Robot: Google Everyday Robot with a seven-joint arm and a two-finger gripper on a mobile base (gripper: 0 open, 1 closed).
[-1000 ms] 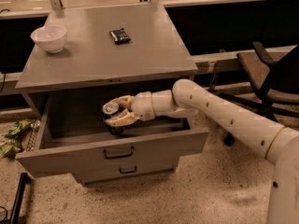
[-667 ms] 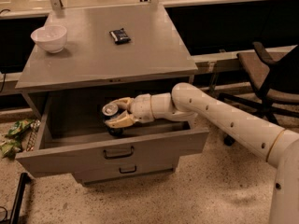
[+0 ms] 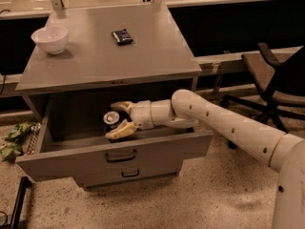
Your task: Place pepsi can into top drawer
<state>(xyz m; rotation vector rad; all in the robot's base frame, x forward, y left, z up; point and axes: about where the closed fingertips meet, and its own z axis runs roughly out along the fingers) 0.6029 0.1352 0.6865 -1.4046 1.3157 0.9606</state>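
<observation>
The top drawer (image 3: 157, 149) is pulled out, with a dark curved handle (image 3: 121, 156) on its front panel. The pepsi can (image 3: 111, 118) stands upright inside it, silver top showing. My gripper (image 3: 119, 118) reaches into the drawer from the right. Its fingers are spread, one finger (image 3: 122, 106) behind the can and one in front of it. The can sits between them at their tips, and a small gap shows on the far side.
A white bowl (image 3: 50, 38) and a flat dark snack packet (image 3: 123, 36) lie on the cabinet top (image 3: 157, 56). The lower drawer (image 3: 129, 173) is closed. An office chair (image 3: 276, 80) stands at the right. Green packets (image 3: 16, 136) lie on the floor at the left.
The can has gone lower in the drawer between the fingers, and the fingers have spread wide. The arm has hardly moved.
</observation>
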